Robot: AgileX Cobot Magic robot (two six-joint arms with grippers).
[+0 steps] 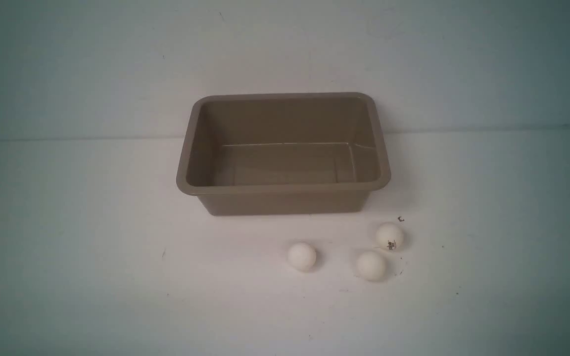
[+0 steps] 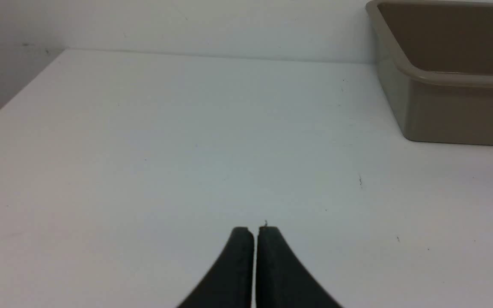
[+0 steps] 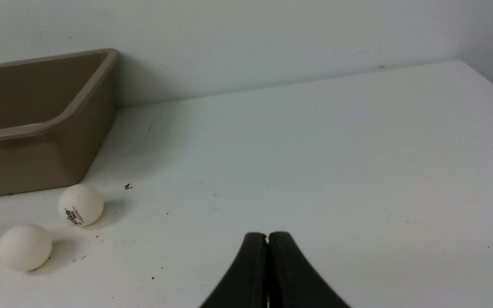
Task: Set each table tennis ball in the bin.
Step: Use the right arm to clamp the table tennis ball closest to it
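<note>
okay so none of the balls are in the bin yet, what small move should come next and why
Probably bring the right end effector over the printed ball and open it: it is shut, and that ball lies right of center, near the bin.

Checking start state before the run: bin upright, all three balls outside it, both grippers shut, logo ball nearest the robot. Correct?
Not the logo part: the front view shows the logo ball nearest the bin's near right corner, farthest from the robot of the three. Rest holds.
</note>
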